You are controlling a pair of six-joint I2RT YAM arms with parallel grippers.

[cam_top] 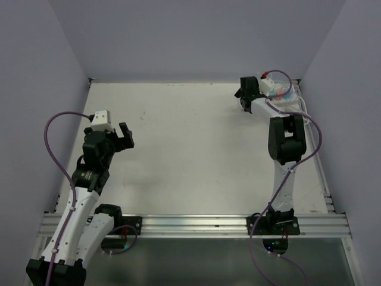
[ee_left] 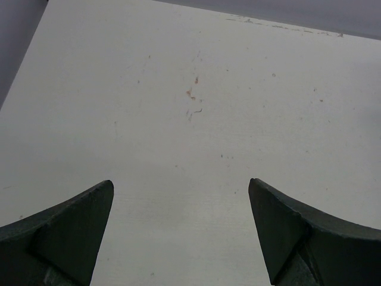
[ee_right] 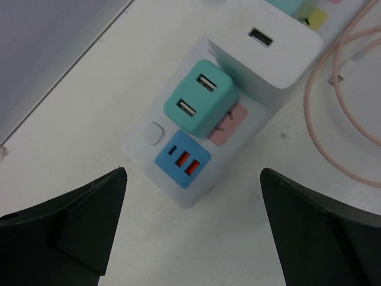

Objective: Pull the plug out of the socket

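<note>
Hovering over socket (ee_right: 178, 192) end, R fingers (ee_right: 66, 233) wide

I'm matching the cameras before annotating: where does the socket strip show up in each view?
Top external: the socket lies at the far right corner of the table.
Left wrist: not in view, only bare tabletop.
Right wrist: middle of the frame, running to the upper right, its blue panel at the near end.
Shared landmark: the white table, seen in all three.

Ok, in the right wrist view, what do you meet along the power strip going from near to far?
Blue USB panel → teal charger → white charger.
</note>
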